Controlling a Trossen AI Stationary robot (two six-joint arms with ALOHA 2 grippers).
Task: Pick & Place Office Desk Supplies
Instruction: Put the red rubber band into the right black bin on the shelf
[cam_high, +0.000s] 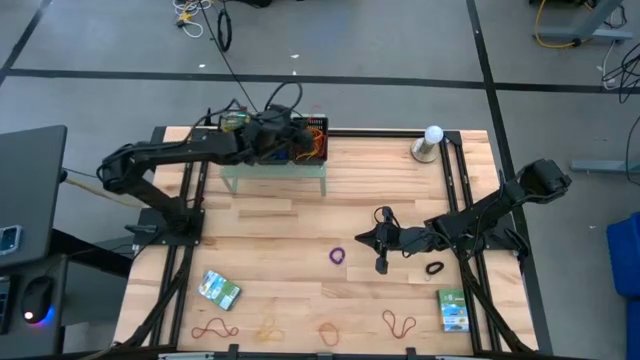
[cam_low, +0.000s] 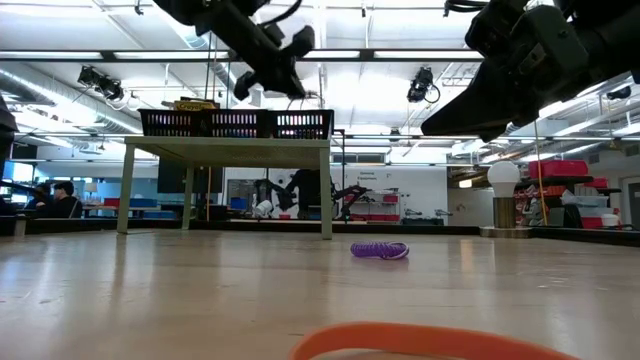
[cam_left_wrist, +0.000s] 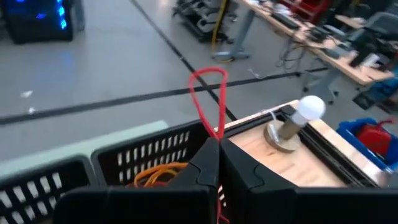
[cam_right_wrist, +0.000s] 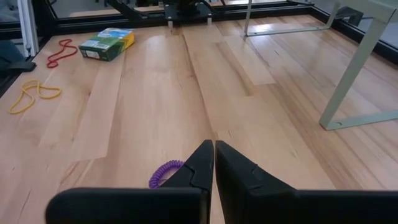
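Your left claw (cam_left_wrist: 214, 165) is pressed together on a red rubber band (cam_left_wrist: 208, 99), which stands up as a loop from between its tips. It hangs over the black mesh trays (cam_high: 300, 140) on the pale-green shelf (cam_high: 275, 172) at the far side of the table (cam_high: 300, 225). One tray already holds orange bands (cam_left_wrist: 158, 176). So you are in the placing step: the band is carried and not yet dropped.

Your right claw (cam_right_wrist: 213, 163) is pressed together with nothing in it, low over the middle of the table, with the purple coiled band (cam_right_wrist: 165, 173) lying just beside its tips.

For the next move, I judge you need to settle the left claw over the tray you want, spread its tips, and let the band fall clear of the tray wall. A thin loop may cling to a tip, so watch that it drops.

Much remains on the table:
- a black band (cam_high: 434, 268) near the right arm
- a green-white-blue packet (cam_high: 219, 289) toward the front left
- another packet (cam_high: 453, 309) at the front right
- red, tan and orange loops (cam_high: 399, 322) along the front edge

The right claw would have to spread before it can take the purple band.
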